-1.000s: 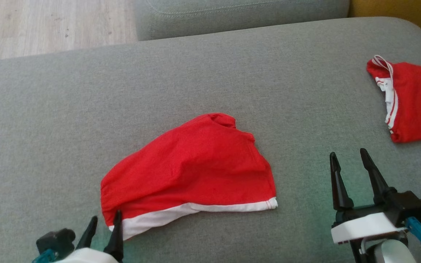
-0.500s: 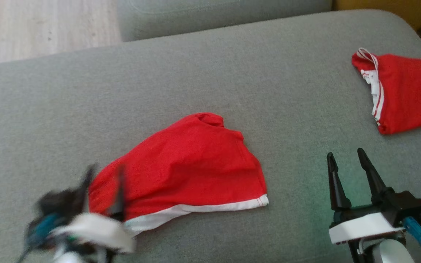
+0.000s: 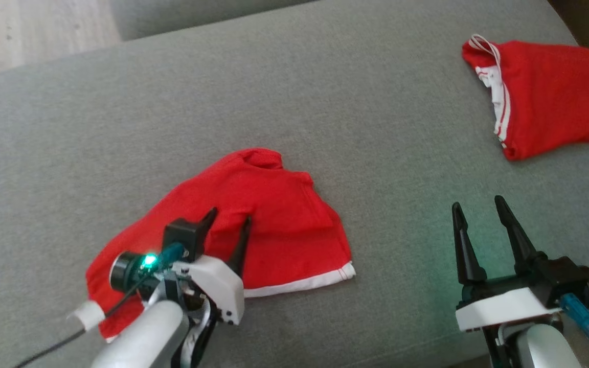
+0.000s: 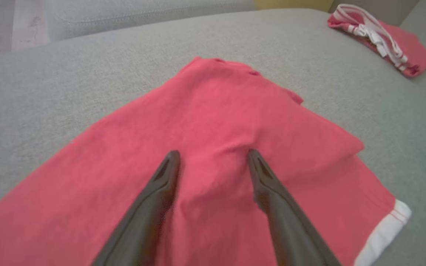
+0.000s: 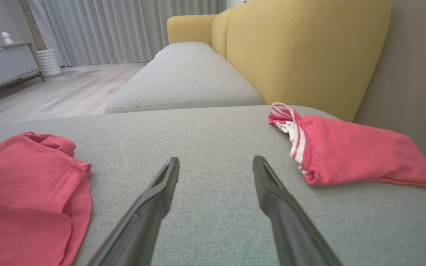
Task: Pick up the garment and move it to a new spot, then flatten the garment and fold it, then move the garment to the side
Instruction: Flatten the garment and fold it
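Red with a white hem, the garment (image 3: 284, 225) lies near the front edge of the grey seat cushion (image 3: 325, 102), left of centre. The left gripper (image 3: 230, 214) is poised over its middle with fingers spread. The right gripper (image 3: 478, 203) hangs released above bare cushion. The pick-up looks to be the step in hand, and it calls for closing on a pinch of cloth.

A home living room: yellow sofa back (image 5: 301, 55) at upper right, grey seat cushions (image 5: 198, 122) mid-frame, long curtains (image 5: 124, 29) along the top, pale wood floor (image 5: 68, 92) at left.
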### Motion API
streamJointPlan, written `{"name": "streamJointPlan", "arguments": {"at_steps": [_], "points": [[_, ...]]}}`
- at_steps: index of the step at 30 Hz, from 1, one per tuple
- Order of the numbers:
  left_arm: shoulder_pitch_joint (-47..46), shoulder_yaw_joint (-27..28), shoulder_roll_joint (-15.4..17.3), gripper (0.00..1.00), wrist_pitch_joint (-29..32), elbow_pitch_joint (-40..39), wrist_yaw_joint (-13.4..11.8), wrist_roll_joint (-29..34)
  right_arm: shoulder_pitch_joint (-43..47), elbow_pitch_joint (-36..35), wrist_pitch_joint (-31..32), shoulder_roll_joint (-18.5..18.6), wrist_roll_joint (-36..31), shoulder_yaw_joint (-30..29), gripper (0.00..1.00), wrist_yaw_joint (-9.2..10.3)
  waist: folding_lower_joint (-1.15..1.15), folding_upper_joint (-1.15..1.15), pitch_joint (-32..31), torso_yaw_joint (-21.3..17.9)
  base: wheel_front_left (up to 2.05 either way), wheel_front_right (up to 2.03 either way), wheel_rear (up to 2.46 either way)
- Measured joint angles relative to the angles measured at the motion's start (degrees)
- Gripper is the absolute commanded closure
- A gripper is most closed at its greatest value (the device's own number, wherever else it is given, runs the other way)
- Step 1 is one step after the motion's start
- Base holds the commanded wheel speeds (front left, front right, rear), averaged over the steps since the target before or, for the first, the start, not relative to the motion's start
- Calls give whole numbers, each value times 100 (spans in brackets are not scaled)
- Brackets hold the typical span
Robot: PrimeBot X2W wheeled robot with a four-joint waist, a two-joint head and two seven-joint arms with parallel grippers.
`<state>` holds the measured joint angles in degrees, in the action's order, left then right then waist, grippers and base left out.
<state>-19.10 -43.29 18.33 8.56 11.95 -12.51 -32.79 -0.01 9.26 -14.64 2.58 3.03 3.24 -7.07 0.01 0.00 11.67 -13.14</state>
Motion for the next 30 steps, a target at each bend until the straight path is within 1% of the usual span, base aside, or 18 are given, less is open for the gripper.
{"name": "streamJointPlan", "arguments": {"at_steps": [1, 4, 7, 12, 18, 21, 22, 23, 24, 27, 30], "points": [[-69, -3, -23, 100, 0, 134, 47, 3, -9, 0, 0, 0, 1, 4, 0, 0, 0, 0, 39, -33, 0, 0, 0], [-270, -9, -100, 100, 2, 486, 240, -71, -97, -3, 1, 0, 7, 2, 0, 0, 0, 0, 156, -126, 0, 0, 0], [-470, 20, -177, 100, -23, 814, 350, -116, -185, -10, 1, 0, 51, 3, 0, 0, 0, 0, 264, -221, 0, 0, 0], [-836, 191, -338, 100, -325, 1225, 404, -227, -209, -27, 1, 0, 68, -11, 0, 0, 0, 0, 429, -347, 0, 0, 0], [-1491, 461, -605, 100, -421, 1828, 533, -452, -304, -25, 1, 0, 68, -4, 0, 0, 0, 0, 535, -435, 0, 0, 0], [-1751, 568, -719, 100, -581, 2151, 600, -527, -362, -24, 0, 0, 68, 19, 0, 0, 0, 0, 557, -461, 0, 0, 0], [-1814, 672, -780, 80, -712, 2270, 594, -580, -363, -18, 1, 0, 68, 26, 0, 0, 0, 0, 561, -468, 0, 0, 0], [-1878, 722, -816, 50, -811, 2393, 599, -610, -364, -7, 0, 0, 68, 43, 0, 0, 0, 0, 560, -472, 0, 0, 0], [-1942, 758, -846, 0, -924, 2520, 613, -611, -364, 11, 1, 0, 68, 55, 0, 0, 0, 0, 554, -473, 0, 0, 0], [-2023, 789, -914, 0, -1087, 2810, 797, -657, -362, 56, 1, 0, 69, 79, 0, 0, 0, 0, 508, -461, 0, 0, 0], [-2007, 794, -1007, 0, -1447, 2858, 906, -659, -359, 71, 1, 0, 68, 31, 0, 0, 0, 0, 421, -398, 0, 0, 0]]}}
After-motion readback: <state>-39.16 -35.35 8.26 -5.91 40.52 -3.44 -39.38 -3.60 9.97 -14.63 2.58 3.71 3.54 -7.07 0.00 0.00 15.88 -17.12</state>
